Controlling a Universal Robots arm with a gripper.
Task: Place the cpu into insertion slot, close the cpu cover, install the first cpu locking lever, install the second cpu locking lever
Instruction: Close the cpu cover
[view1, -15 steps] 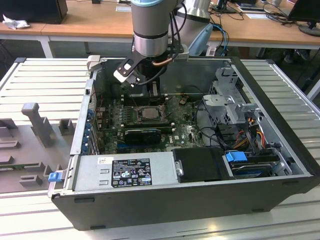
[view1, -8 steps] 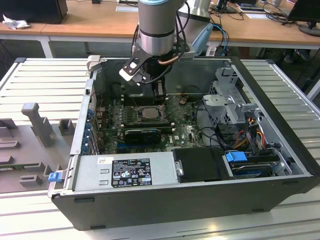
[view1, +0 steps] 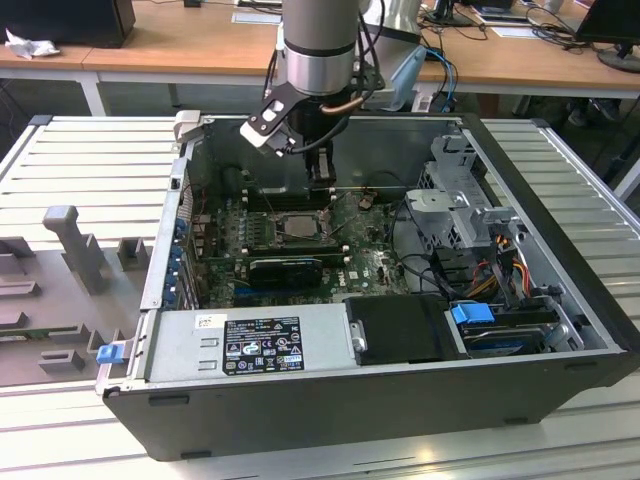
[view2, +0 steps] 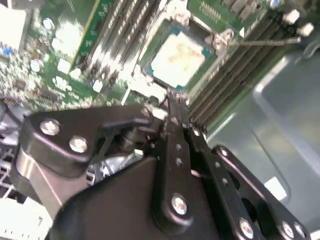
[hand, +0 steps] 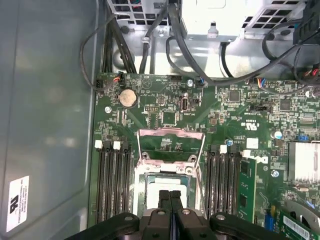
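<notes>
Table: the ribbed metal table (view1: 90, 160) carries the open computer case (view1: 400, 400), which lies on its side across the table's middle.
Arm: the arm (view1: 318, 45) reaches down into the case near its far wall in the exterior view.
Motherboard: the green motherboard (hand: 165, 100) lines the case floor, toward the exterior view's left.
Gripper: the black gripper (hand: 170, 196) hangs just above the socket. Its fingers (hand: 164, 197) are drawn together to a hairline gap, with nothing seen between them.
Memory slots: long black memory slots (hand: 112, 180) flank the socket on both sides.
Cpu cover: the cpu cover (hand: 170, 133) is swung up and open at the socket edge nearer the board's coin cell (hand: 127, 97). Green board shows through its window.
Insertion slot: the insertion slot (hand: 141, 175) sits mid-board, between the two memory banks.
Cpu: the cpu (view2: 177, 56) lies flat inside the slot, square to its rim, under the fingertips. Whether they touch it I cannot tell.
Lever: a thin silvery locking lever (view2: 260, 43) runs out from a socket corner across the memory slots, apparently unlatched.
Step in hand: placing looks done or at its very end. The cover is not yet closed and no lever is latched.
What closing calls for: in my judgement, the fingers would have to get behind the raised frame and press it flat over the chip. They would need to do so without shifting the chip and while staying clear of the loose lever.
</notes>
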